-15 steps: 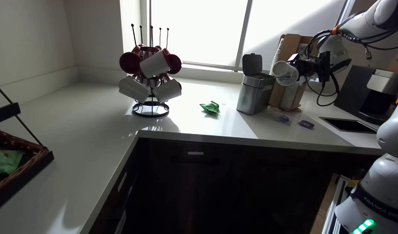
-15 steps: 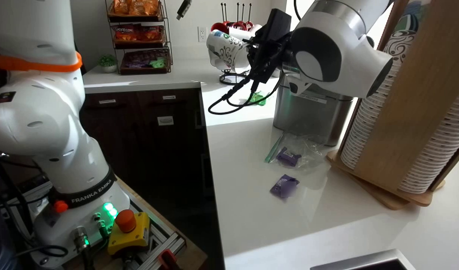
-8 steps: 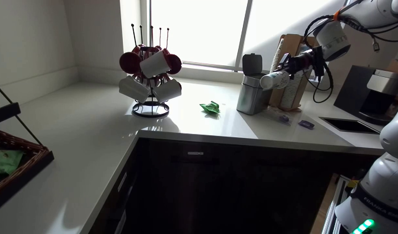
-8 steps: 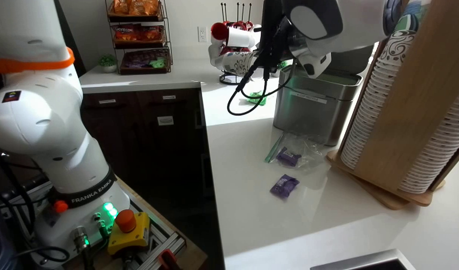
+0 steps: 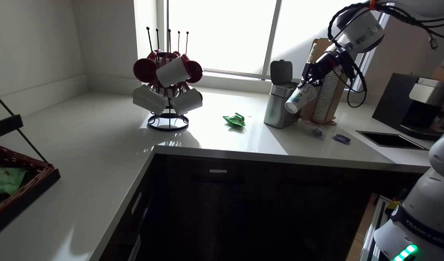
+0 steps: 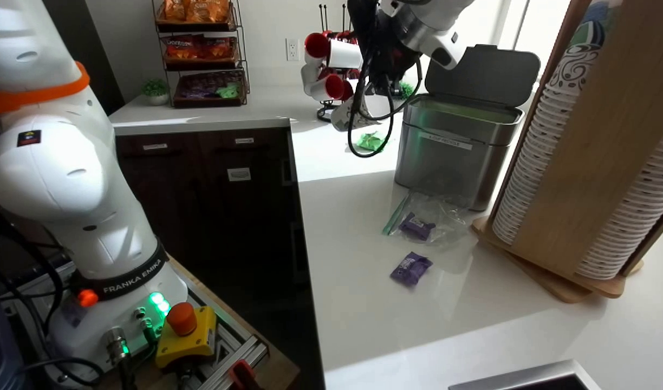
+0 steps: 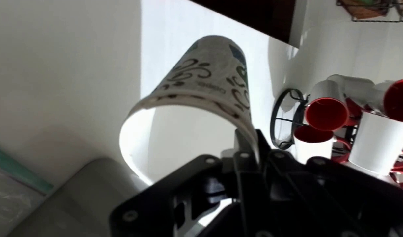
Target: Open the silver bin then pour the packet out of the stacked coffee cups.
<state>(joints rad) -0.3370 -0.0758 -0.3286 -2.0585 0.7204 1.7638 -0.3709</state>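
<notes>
The stacked coffee cups [image 5: 301, 98], pale paper with scroll print, hang in my gripper [image 5: 304, 83]. It is shut on their rim; the wrist view shows the gripper [image 7: 250, 133] pinching one side of the mouth. The base tilts downward, away from the camera. How many cups are nested I cannot tell; the visible inside looks bare white. The silver bin [image 6: 450, 162] stands with its lid [image 6: 480, 76] raised. In an exterior view the cups are in front of the bin's upper right side. A dark purple packet [image 6: 411, 269] lies flat on the counter.
Behind the bin rises a tall wooden cup holder [image 6: 591, 162]. A clear bag [image 6: 445, 219] with another purple packet lies before the bin. Farther along are a green wrapper [image 5: 235, 120] and a mug rack [image 5: 168, 121]. A coffee machine [image 5: 399, 101] and a counter recess [image 5: 390, 139] are at the other end of the counter.
The gripper has moved across toward the bin's front side and down. The held cups have turned, their base now pointing lower. The arm no longer covers the bin's open top in an exterior view.
</notes>
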